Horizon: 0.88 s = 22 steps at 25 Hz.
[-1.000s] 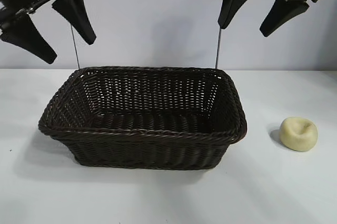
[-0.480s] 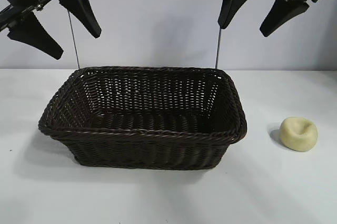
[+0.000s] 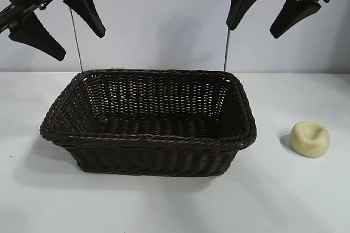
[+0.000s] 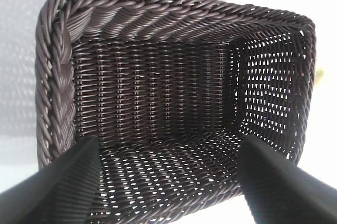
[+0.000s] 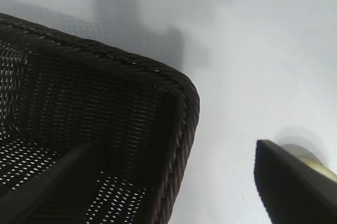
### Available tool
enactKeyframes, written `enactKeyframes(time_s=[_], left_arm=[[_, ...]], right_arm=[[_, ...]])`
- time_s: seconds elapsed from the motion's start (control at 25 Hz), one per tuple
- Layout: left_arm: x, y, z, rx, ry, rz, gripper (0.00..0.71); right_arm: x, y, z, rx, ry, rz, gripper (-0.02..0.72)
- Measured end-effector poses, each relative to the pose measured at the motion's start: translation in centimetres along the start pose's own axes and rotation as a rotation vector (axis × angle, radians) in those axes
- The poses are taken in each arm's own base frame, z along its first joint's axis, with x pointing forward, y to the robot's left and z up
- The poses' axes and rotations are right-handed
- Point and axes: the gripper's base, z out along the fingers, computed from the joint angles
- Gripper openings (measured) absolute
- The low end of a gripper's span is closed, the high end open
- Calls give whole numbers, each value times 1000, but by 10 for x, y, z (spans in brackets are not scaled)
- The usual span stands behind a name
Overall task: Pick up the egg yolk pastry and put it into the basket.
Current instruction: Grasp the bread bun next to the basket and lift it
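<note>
The egg yolk pastry [image 3: 310, 139], a pale-yellow ball with a dimple, lies on the white table to the right of the basket [image 3: 147, 137], apart from it. The dark brown wicker basket is empty inside. My left gripper [image 3: 78, 44] hangs open high above the basket's left end; the left wrist view looks straight down into the basket [image 4: 158, 11]. My right gripper [image 3: 254, 30] hangs open high above the basket's right rear corner, holding nothing. In the right wrist view a sliver of the pastry [image 5: 319, 168] shows behind one finger, beside the basket's corner [image 5: 179, 84].
The white table [image 3: 295, 200] spreads around the basket, with bare surface in front and on both sides. Two thin dark lines run up the wall behind the basket's rear corners. A plain pale wall closes off the back.
The left gripper has shifted slightly up and to the right, still open. The right gripper, the basket and the pastry have not moved.
</note>
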Motion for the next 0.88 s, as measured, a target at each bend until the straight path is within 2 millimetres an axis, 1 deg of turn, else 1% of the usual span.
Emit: enactKeyframes(time_s=[0.16, 0.28, 0.4, 0.52, 0.64, 0.76, 0.88], left_arm=[[0, 0, 0, 0, 1, 0, 531], [0, 0, 0, 0, 1, -3, 531], [0, 0, 0, 0, 1, -3, 531], [0, 0, 0, 0, 1, -4, 531], [0, 0, 0, 0, 0, -4, 531], [0, 0, 0, 0, 0, -4, 531], [0, 0, 0, 0, -1, -4, 531]], right_arm=[[4, -5, 0, 59, 45, -32, 591], [6, -15, -2, 118, 72, -32, 591], [8, -33, -5, 148, 85, 8, 591], [11, -57, -11, 175, 111, 68, 591], [16, -75, -16, 193, 140, 117, 591], [18, -82, -18, 199, 146, 132, 591], [18, -81, -18, 199, 152, 133, 591]])
